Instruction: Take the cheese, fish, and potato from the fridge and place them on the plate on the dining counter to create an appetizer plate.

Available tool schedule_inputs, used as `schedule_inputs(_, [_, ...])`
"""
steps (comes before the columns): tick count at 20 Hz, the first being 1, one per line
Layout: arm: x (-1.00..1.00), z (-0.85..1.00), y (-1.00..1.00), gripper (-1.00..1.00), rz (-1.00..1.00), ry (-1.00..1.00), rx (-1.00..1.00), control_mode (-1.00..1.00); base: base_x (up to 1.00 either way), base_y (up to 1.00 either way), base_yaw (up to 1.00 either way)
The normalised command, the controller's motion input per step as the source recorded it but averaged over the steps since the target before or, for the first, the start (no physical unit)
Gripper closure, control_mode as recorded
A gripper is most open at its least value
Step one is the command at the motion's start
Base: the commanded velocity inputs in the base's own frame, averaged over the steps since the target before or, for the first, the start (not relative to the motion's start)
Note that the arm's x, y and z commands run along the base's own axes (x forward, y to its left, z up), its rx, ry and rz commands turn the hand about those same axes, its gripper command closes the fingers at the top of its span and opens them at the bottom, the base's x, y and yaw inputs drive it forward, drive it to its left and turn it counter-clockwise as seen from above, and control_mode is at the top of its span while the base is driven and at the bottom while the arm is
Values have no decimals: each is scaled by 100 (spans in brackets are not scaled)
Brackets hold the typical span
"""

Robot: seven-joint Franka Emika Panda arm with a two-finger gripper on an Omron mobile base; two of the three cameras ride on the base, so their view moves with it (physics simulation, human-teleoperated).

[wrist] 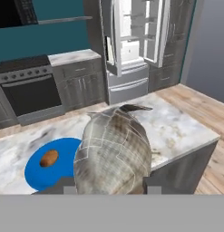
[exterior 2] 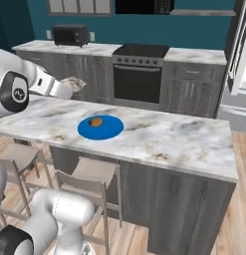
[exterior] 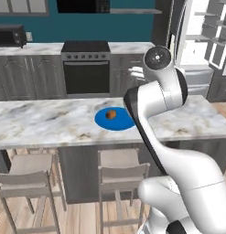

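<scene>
A silvery-grey fish (wrist: 113,149) fills the middle of the hand view, and my gripper (wrist: 111,188) is shut on it. From the right base view the gripper (exterior 2: 64,85) holds the fish (exterior 2: 73,82) above the far left side of the dining counter (exterior 2: 184,139). The blue plate (wrist: 36,174) lies on the counter below and left of the fish, with the brown potato (wrist: 49,158) on it. The plate (exterior: 123,123) and potato (exterior: 111,114) sit mid-counter. The fridge (wrist: 131,50) stands open behind. The cheese is out of view.
A black stove (exterior: 86,66) stands among grey cabinets behind the counter, with a toaster oven (exterior 2: 69,35) on the back worktop. Stools (exterior: 121,171) line the near side of the counter. Wooden floor (wrist: 199,102) lies to the right.
</scene>
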Motion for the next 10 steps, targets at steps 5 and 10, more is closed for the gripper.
schedule_inputs(5, [0, 0, 0, 100, 0, 0, 0, 100, 78, 1, 1])
schedule_inputs(10, [0, 0, 0, 100, 0, 0, 0, 100, 100, 0, 0])
